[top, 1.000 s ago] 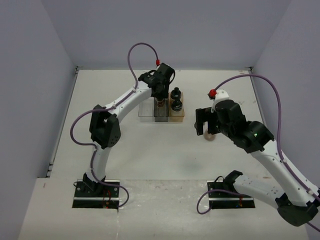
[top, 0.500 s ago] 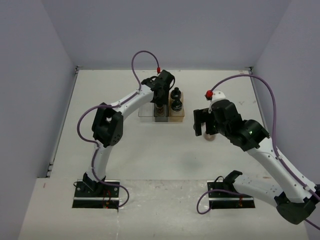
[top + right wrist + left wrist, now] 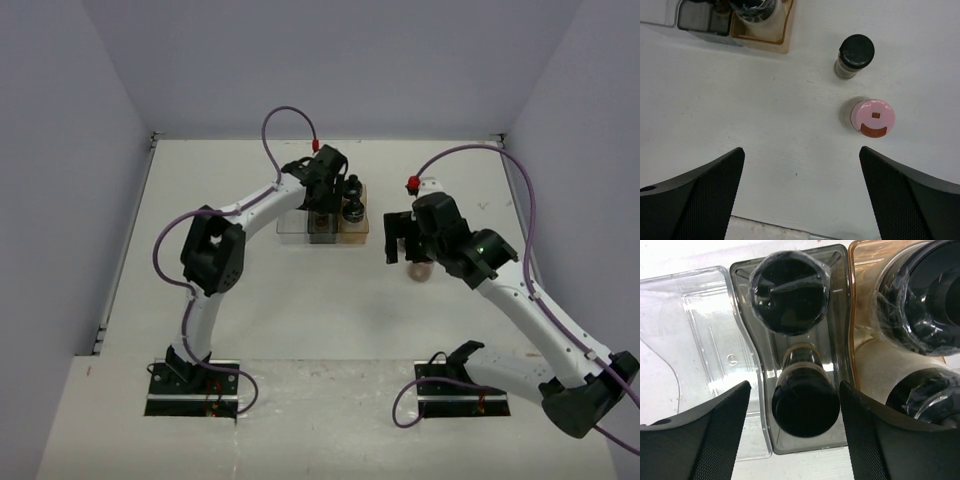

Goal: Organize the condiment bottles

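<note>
Tray (image 3: 290,228) sits mid-table under the left arm. Clear bin (image 3: 700,325): no bottle in the part that shows. Grey bin (image 3: 759,365): two black-capped bottles upright, far bottle (image 3: 789,292) and near bottle (image 3: 805,412). Left gripper (image 3: 794,390) hangs right over near bottle, jaws part-open and straddling it. There's a gap on one side; the other finger (image 3: 875,440) is close to the cap, but I read it as clear. So no grip, and the bottle looks seated in the bin. Tan bin (image 3: 854,315): tan-bin pair (image 3: 930,295), both black-capped, packed tight.

Right of the tray, right gripper (image 3: 801,150) hovers over bare table, jaws wide, holding nothing. Two bottles stand loose on the table, well apart from the tray. Black-cap bottle (image 3: 856,52) is upright, with pink-cap bottle (image 3: 873,118) just beside it, not touching. Both sit off-centre in the wrist view, toward one finger.

Step in hand, my read: letting go of near bottle in grey bin, placement done bar the retreat. Four are binned and two loose in view, so past halfway.

Next: left arm needs a straight lift so its fingers don't clip either cap. Right gripper needs to centre over one loose bottle, drop with jaws astride it and close on the body. The neighbour is close, so watch finger clearance. Which bin it goes to I can't tell from here.
</note>
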### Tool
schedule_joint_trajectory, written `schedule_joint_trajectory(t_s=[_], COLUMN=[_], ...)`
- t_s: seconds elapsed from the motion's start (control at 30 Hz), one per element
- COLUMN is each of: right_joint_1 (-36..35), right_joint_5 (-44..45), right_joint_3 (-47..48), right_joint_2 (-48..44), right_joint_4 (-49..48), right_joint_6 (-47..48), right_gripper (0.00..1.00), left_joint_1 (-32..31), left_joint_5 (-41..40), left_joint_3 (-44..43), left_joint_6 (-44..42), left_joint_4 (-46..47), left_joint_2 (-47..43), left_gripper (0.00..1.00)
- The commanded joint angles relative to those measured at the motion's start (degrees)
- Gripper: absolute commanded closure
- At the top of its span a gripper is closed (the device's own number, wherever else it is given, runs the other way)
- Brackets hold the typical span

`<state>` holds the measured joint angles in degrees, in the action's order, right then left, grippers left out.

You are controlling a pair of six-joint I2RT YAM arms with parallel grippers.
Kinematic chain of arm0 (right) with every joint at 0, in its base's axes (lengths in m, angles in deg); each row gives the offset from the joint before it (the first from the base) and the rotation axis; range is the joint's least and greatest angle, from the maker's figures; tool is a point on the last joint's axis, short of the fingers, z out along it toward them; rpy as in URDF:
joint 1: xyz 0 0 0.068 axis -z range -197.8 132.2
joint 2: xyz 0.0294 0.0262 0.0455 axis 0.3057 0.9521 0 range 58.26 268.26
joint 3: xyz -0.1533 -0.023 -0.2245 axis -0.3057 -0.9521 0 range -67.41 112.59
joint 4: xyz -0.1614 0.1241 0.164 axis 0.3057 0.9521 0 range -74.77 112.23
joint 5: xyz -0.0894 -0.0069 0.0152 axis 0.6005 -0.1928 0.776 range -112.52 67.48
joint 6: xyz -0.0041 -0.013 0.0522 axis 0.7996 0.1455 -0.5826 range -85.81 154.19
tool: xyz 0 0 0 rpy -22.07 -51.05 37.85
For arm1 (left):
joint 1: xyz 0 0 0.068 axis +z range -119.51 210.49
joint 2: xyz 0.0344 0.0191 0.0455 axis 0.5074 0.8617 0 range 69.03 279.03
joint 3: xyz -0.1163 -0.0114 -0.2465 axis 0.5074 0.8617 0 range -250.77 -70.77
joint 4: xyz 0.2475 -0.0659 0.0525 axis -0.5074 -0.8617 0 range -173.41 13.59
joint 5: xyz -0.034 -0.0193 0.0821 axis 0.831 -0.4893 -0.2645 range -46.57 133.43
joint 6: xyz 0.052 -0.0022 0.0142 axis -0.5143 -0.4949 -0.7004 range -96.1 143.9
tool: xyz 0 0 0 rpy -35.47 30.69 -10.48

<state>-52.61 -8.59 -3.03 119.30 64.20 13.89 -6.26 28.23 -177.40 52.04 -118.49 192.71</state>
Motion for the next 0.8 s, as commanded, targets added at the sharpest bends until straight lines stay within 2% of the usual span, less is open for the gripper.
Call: schedule_joint_trajectory(t_s=[0.0,0.1,0.23,0.27,0.3,0.47,0.77], right_joint_1=[2.81,4.39,10.71,12.03,13.52,13.8,16.35], right_joint_5=[-1.71,-3.2,-4.7,-4.88,-4.88,0.74,-1.1], right_joint_3=[-0.39,0.13,1.19,1.8,2.32,7.41,10.42], right_joint_2=[0.22,2.67,7.07,8.21,10.57,19.72,33.44], right_joint_4=[-5.37,-6.69,-10.73,-11.43,-12.75,-13.73,-14.25], right_joint_6=[-1.24,-0.89,1.22,1.31,1.48,3.5,3.51], right_gripper=[0.01,0.01,0.03,0.04,0.06,0.09,0.21], left_joint_1=[0.19,0.19,0.1,0.19,0.02,-0.07,-0.07], left_joint_5=[0.79,0.61,0.44,0.44,0.26,-1.58,-7.64], left_joint_3=[0.81,1.95,3.09,3.88,4.49,12.22,29.71], left_joint_6=[0.69,0.78,0.78,0.95,1.04,1.39,1.65], left_joint_4=[1.74,2.01,2.27,2.36,2.62,3.68,1.23], left_joint_2=[-6.25,-9.5,-14.77,-17.48,-18.9,-31.88,-58.18], left_gripper=[0.26,0.22,0.16,0.03,0.0,0.0,0.0])
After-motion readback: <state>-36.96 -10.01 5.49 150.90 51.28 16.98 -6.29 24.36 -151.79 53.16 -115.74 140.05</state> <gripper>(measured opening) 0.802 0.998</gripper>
